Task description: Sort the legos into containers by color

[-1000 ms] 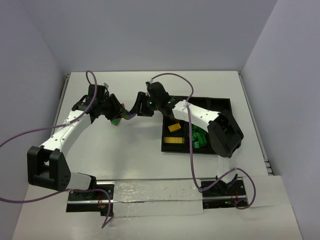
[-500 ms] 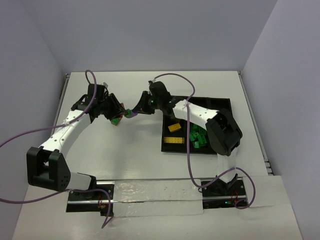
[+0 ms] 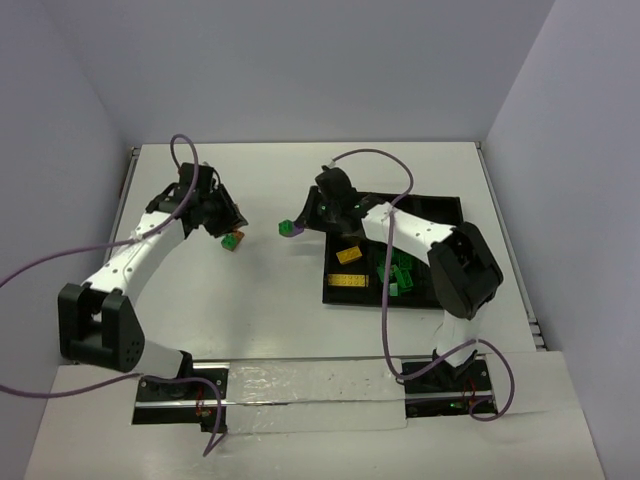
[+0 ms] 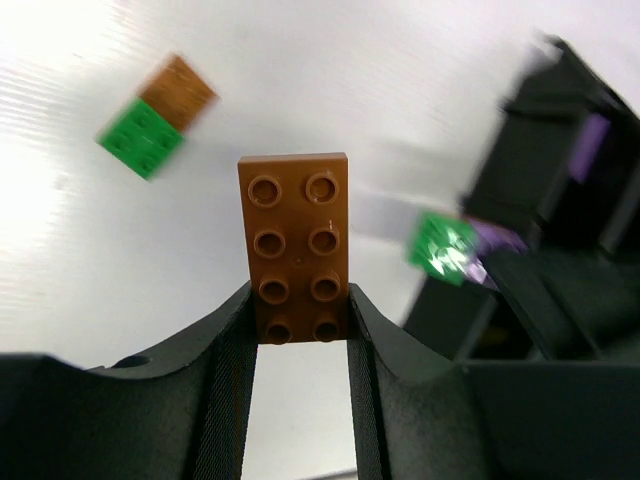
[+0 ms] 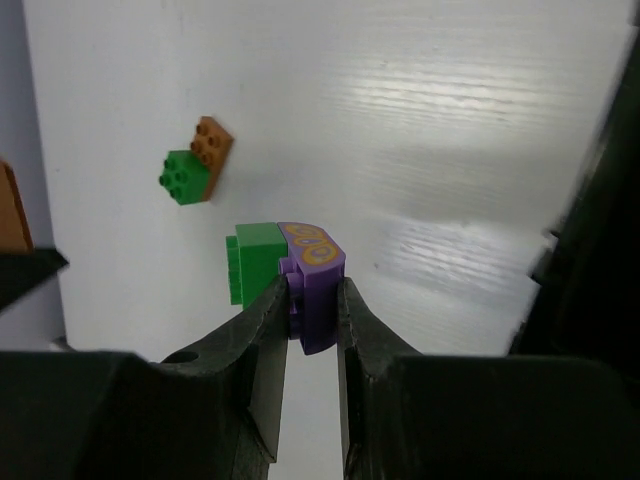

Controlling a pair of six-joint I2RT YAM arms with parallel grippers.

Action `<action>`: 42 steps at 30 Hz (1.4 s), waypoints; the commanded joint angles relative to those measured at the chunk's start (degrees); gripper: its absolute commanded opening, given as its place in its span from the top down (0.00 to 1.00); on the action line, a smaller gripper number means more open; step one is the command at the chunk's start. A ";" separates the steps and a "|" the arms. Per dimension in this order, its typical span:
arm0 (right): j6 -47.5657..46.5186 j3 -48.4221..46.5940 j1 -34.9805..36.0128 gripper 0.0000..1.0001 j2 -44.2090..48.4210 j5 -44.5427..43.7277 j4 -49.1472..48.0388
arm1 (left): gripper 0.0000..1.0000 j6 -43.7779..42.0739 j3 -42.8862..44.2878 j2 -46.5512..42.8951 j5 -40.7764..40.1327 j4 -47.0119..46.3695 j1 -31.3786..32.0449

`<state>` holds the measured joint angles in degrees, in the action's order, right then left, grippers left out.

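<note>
Gripping an orange brick (image 4: 297, 240) by its end, the left claw (image 4: 300, 330) hung over the worktop (image 3: 280, 320), presumably bound for the black tray (image 3: 440, 205) by the right edge. The right claw (image 5: 312, 300) pinched a green-and-purple cluster (image 5: 285, 262) that looked due for splitting. A green-and-orange cluster (image 5: 195, 170) lay loose. Yellow bricks (image 3: 348, 268) and green bricks (image 3: 400, 275) filled neighbouring compartments.

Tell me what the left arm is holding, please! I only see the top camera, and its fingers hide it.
Observer: The left fingers pinch one end of an orange brick with eight studs.
Operator: And the other side?
Observer: The right fingers grip a purple piece with yellow swirls printed on it; a green brick is stuck to its side.
Operator: What about the one lying loose?
Observer: That loose cluster is half green, half orange; the green half shows four studs.
</note>
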<state>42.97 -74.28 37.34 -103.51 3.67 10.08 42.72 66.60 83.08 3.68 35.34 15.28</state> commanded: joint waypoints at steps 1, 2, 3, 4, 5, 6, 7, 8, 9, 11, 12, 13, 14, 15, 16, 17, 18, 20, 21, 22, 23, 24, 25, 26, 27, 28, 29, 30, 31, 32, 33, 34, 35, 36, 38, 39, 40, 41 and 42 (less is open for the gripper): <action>-2.89 2.44 -0.34 1.00 8.25 -6.83 2.10 | 1.00 -0.81 5.96 8.41 -11.59 2.45 0.27; -3.53 2.87 -0.42 1.00 8.97 -7.40 2.45 | 1.00 -0.72 6.48 10.41 -13.03 2.29 0.36; -4.00 3.23 -0.43 1.00 9.75 -8.25 2.72 | 1.00 -0.79 7.08 11.57 -13.81 2.51 0.45; -4.57 4.07 -0.37 1.00 11.21 -9.02 3.45 | 1.00 -1.01 8.42 13.75 -15.43 2.91 0.61; -5.02 4.98 -0.34 1.00 12.39 -9.80 3.92 | 1.00 -1.15 9.42 15.41 -16.82 3.15 0.79; -5.21 5.73 -0.38 1.00 13.29 -10.37 4.05 | 1.00 -1.11 9.95 16.29 -17.80 3.15 0.89; -5.34 6.09 -0.39 1.00 14.05 -10.56 4.19 | 1.00 -1.06 10.37 17.55 -18.77 3.15 0.93; -5.52 6.32 -0.34 1.00 14.31 -10.59 4.24 | 1.00 -1.04 10.63 18.87 -19.88 3.18 1.05; -5.71 6.51 -0.34 1.00 14.56 -10.52 4.25 | 1.00 -0.98 11.03 19.68 -21.09 3.26 1.25; -5.91 6.49 -0.31 1.00 14.57 -10.21 4.33 | 1.00 -0.95 11.59 22.08 -21.55 3.62 1.56; -6.02 6.43 -0.24 1.00 14.57 -10.08 4.35 | 0.98 -0.88 11.75 22.50 -21.72 3.75 1.98; -6.16 6.43 -0.21 1.00 14.57 -10.05 4.41 | 0.91 -0.85 11.90 22.85 -22.08 3.99 2.36; -6.31 6.43 -0.18 1.00 14.57 -10.02 4.47 | 0.84 -0.82 12.05 23.21 -22.43 4.23 2.75; -6.50 6.39 -0.13 1.00 14.53 -10.00 4.51 | 0.75 -0.77 12.28 23.47 -23.02 4.51 3.09; -6.67 6.29 -0.08 1.00 14.46 -9.98 4.51 | 0.62 -0.76 12.54 23.55 -23.76 4.93 3.35; -6.67 6.17 -0.08 1.00 14.40 -9.92 4.51 | 0.48 -0.88 12.67 23.61 -24.13 5.48 3.60; -6.92 6.00 -0.08 1.00 14.31 -9.91 4.59 | 0.39 -1.13 12.84 23.46 -24.08 5.61 3.78; -7.20 5.46 0.12 1.00 14.04 -9.81 4.71 | 0.24 -1.89 12.97 22.52 -23.33 5.90 4.04; -7.23 5.42 0.29 1.00 14.03 -9.73 4.86 | 0.18 -2.18 13.29 22.13 -22.97 6.13 3.99; -7.48 5.12 0.41 1.00 13.97 -9.67 4.86 | 0.15 -2.67 13.96 21.53 -22.60 6.67 4.11; -7.78 4.87 0.56 1.00 13.84 -9.76 4.97 | 0.14 -3.16 14.35 20.70 -22.00 6.99 4.11; -8.08 4.66 0.72 1.00 13.68 -9.93 5.13 | 0.14 -3.65 14.63 19.76 -21.31 7.20 4.06; -8.17 4.57 0.80 1.00 13.60 -10.18 5.21 | 0.14 -4.09 14.89 18.79 -20.78 7.30 4.06; -8.21 4.39 0.81 1.00 13.59 -10.26 5.22 | 0.15 -4.54 15.16 17.74 -20.24 7.48 4.06; -8.62 4.21 0.90 1.00 13.51 -10.28 5.31 | 0.17 -5.17 15.51 16.64 -19.41 7.73 4.06; -8.84 3.81 1.03 1.00 13.42 -10.54 5.53 | 0.22 -6.23 15.91 14.47 -16.26 7.82 4.06; -9.07 3.43 1.15 1.00 13.33 -10.80 5.77 | 0.27 -7.30 16.27 12.35 -13.22 7.86 4.06; -9.35 3.21 1.15 1.00 13.18 -10.94 6.20 | 0.28 -8.36 16.20 10.70 -11.21 7.52 4.06; -9.62 3.03 1.23 1.00 13.09 -10.89 6.34 | 0.29 -8.75 15.97 9.63 -8.76 7.09 4.06; -9.75 2.67 1.29 1.00 13.03 -10.93 6.54 | 0.30 -8.94 15.23 8.49 -3.92 6.28 4.10; -9.88 2.34 1.37 1.00 12.96 -10.99 6.72 | 0.30 -9.04 14.46 7.44 0.77 5.07 4.12; -10.00 2.19 1.51 1.00 12.89 -11.04 6.79 | 0.29 -8.82 13.83 6.62 3.98 3.09 4.06; -9.95 2.09 1.57 1.00 12.84 -10.99 6.79 | 0.27 -8.06 13.02 5.56 7.58 1.41 4.06; -9.93 1.91 1.63 1.00 12.85 -10.93 6.83 | 0.26 -6.73 11.70 4.83 11.99 -0.32 4.06; -10.01 1.60 1.90 1.00 12.87 -10.86 6.95 | 0.25 -4.21 9.49 3.52 16.07 -5.06 4.28; -10.01 1.24 2.01 1.00 12.82 -10.80 7.10 | 0.24 -1.06 6.90 2.02 18.55 -9.67 4.60; -10.07 0.98 2.09 1.00 12.75 -10.79 7.14 | 0.23 1.82 4.33 1.08 20.01 -12.68 5.07; -10.05 0.84 2.17 1.00 12.72 -10.79 7.14 | 0.22 3.70 2.66 0.30 20.43 -15.07 5.70; -10.01 0.67 2.23 1.00 12.67 -10.60 7.14 | 0.21 4.94 1.73 -0.24 20.24 -17.16 6.58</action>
<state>33.67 -70.30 38.78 -90.48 -5.86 17.31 39.62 74.21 85.41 13.64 30.71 19.67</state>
